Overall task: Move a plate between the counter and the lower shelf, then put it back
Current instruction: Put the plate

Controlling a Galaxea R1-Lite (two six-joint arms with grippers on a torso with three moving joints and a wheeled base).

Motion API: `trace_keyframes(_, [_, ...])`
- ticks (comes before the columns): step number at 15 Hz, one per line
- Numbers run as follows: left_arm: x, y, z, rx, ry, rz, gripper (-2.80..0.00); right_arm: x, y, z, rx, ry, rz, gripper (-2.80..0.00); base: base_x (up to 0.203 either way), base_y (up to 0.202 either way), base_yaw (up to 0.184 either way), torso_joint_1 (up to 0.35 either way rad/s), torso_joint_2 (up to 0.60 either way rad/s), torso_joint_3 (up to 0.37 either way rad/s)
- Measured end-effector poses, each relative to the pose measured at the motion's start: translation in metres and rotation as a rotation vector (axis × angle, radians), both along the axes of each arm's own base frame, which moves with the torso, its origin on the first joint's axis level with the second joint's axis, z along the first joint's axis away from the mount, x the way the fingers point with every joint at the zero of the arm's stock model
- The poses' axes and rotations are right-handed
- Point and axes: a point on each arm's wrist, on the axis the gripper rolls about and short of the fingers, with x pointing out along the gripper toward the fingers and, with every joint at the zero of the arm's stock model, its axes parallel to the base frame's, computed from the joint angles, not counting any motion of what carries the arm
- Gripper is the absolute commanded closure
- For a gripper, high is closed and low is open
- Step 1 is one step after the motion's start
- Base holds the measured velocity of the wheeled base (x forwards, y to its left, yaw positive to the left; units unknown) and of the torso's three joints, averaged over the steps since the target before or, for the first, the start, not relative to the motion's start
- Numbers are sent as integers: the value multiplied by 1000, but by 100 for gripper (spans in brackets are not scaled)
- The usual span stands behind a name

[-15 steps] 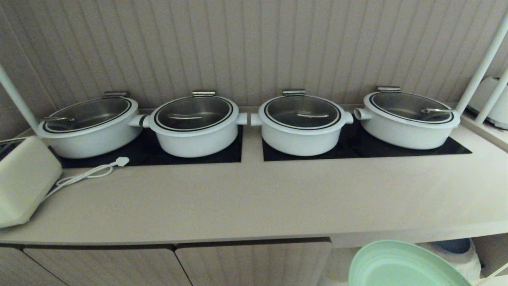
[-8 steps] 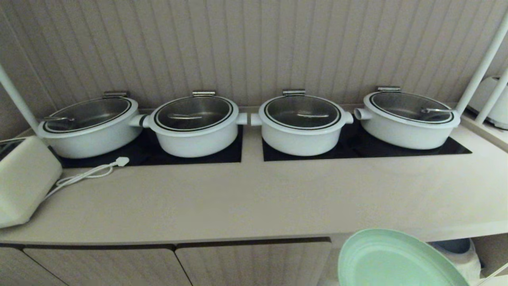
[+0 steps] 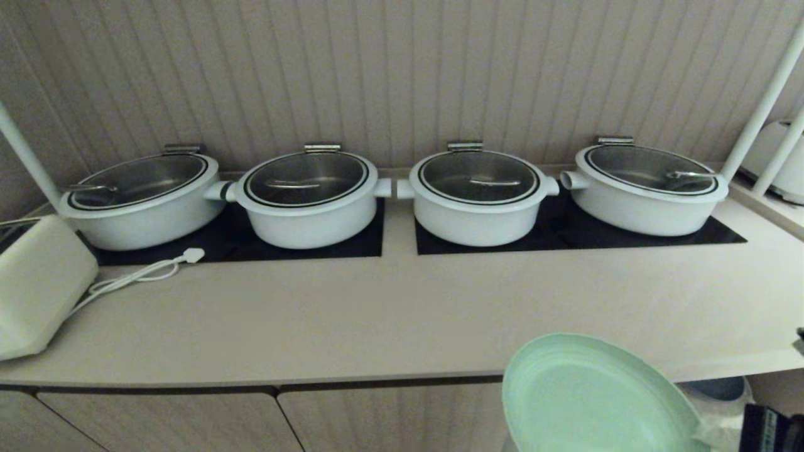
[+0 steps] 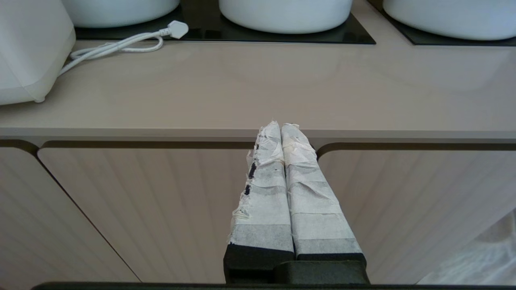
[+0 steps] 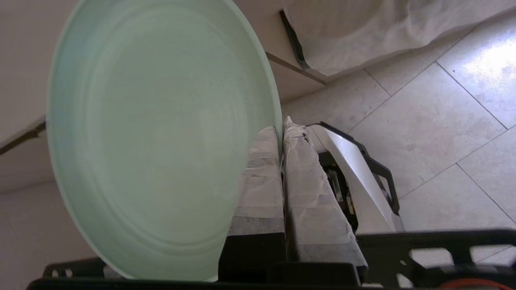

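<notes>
Gripping the plate (image 5: 157, 137) by its rim, the right gripper (image 5: 281, 125) has its two tape-wrapped fingers (image 5: 262, 177) pressed together on the edge, one on each face. The plate is pale mint green, tilted steeply, and held in the air in front of the counter (image 3: 389, 314); in the head view its upper edge overlaps the counter's front edge at the right, and it touches no surface. Beneath it lie a tiled floor (image 5: 443, 121) and part of the robot's white base (image 5: 354, 169). Behind the plate, under the worktop, the lower shelf (image 3: 769, 389) opens, with a wrinkled off-white cloth (image 5: 363, 36) draped there and a blue-topped object (image 3: 716, 388) partly hidden.

The left gripper (image 4: 281, 125) is level before the ribbed cabinet doors (image 4: 161, 209), just below the counter's front edge; its taped fingers are closed against each other with nothing between them.

On the counter, a white appliance (image 3: 38, 285) stands at the far left, its cord and plug (image 3: 191, 255) lying loose beside it. Farther back, four white lidded pots (image 3: 477, 198) sit in a row on two black hob panels (image 3: 722, 237), against a ribbed wall (image 3: 402, 75).
</notes>
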Motion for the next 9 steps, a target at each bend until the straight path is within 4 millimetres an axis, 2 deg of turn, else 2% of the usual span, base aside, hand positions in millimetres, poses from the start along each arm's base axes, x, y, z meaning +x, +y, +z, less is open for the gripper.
trace_keyframes(4, [0, 0, 0, 0, 0, 0, 0, 30, 19, 3, -6, 5, -4, 0, 0, 0, 0, 0, 0, 0])
trace_keyframes(9, [0, 0, 0, 0, 0, 0, 0, 83, 50, 6, 1, -9, -19, 0, 0, 0, 0, 0, 0, 0])
